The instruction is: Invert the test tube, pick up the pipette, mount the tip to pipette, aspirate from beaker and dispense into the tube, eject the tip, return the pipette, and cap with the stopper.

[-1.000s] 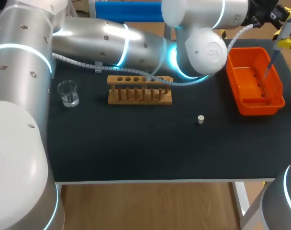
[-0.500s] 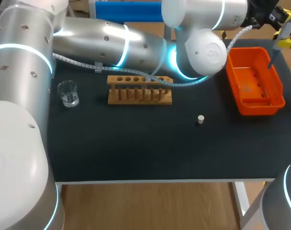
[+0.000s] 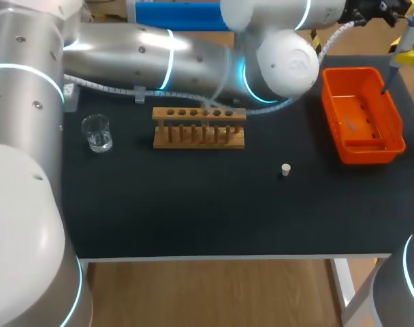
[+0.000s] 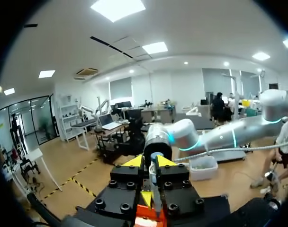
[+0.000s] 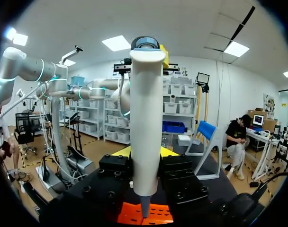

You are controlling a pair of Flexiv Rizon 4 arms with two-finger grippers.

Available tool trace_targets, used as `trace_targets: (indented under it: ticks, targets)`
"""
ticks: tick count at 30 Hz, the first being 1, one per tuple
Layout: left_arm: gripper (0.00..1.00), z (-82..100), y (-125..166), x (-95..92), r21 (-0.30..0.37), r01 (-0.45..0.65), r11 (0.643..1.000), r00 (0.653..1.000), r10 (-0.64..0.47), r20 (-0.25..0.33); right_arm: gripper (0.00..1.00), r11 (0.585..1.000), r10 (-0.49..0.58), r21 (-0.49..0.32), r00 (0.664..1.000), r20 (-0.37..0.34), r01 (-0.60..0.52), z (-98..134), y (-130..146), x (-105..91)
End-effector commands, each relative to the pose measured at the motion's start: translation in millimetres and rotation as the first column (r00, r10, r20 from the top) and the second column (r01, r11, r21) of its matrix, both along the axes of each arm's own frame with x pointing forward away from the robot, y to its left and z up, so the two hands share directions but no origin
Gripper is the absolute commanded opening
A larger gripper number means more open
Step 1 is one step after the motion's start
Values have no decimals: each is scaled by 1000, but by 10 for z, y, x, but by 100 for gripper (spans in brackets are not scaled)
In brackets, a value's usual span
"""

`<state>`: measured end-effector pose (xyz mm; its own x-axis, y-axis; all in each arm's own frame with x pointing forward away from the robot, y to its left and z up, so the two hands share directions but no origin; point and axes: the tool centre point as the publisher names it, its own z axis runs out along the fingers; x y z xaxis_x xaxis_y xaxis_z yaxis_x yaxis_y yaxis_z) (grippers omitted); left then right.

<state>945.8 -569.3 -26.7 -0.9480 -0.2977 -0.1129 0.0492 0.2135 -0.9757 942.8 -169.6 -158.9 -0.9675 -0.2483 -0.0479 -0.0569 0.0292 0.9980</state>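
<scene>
**Item: pipette** (image 5: 145, 123)
- Location: it hangs nose-down over the orange bin (image 3: 370, 155), which sits at the counter's (image 3: 193, 204) far right corner.
- Held by: your right pincer (image 5: 144, 153), which pinches the white barrel from two sides.

**Change**
- Against the view a second back, the pipette sits about where it did. Its nose still points down at the bin, by its right wall.
- Your left arm (image 3: 125, 58) crosses from the left edge and is now raised and drawn toward the far edge.
- Your left pincer (image 4: 150, 161) sits by the pipette's head. It is slightly spread; you cannot tell whether it is still opening.
- A faint pale mark lies on the bin's floor, and it does not show a second back. It is too small to name with certainty.

**Reading**
- The nose looks bare and short.
- Together with the mark in the bin, this suggests the tip is already ejected and your left arm is clearing away.
- If so, what remains for you is to return the pipette and then cap the tube.

**Unmoved stock**
- The beaker (image 3: 97, 132) stands near the left edge.
- The wooden rack (image 3: 199, 127) stands toward the far edge, left of the middle. You cannot make out the tube in it.
- The stopper (image 3: 285, 169) stands alone right of the middle, well apart from the rack and the bin. It is untouched.
</scene>
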Motion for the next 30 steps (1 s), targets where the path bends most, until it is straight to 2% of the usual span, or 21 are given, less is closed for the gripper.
trace_targets:
  ticks: [1, 5, 9, 13, 19, 26, 30]
  targets:
    - [100, 266, 238, -39, 56, 103, 993, 994, -101, -37, 0, 1000, -1, -4, 1000, 1, 1, 11, 2, -5]
    - [100, 387, 336, -105, 75, 222, 972, 974, -217, -61, 0, 1000, -1, -4, 1000, 1, 1, 11, 2, -5]
    - [100, 484, 438, -191, 62, 318, 946, 946, -313, -80, 0, 1000, -1, -4, 1000, 1, 1, 11, 2, -5]
    - [100, 529, 577, -282, 79, 306, 949, 949, -297, -105, 0, 1000, -1, -4, 1000, 1, 1, 11, 2, -5]
    - [100, 471, 828, -516, 44, 227, 973, 970, -222, -98, 0, 1000, -1, -4, 1000, 1, 1, 11, 2, -5]
    - [100, 280, 1143, -807, -5, 162, 987, 981, -161, -111, 0, 1000, -1, -4, 1000, 1, 1, 11, 2, -5]
    - [100, 156, 1343, -896, -27, 137, 990, 983, -140, -121, 0, 1000, -1, -4, 1000, 1, 1, 11, 2, -5]
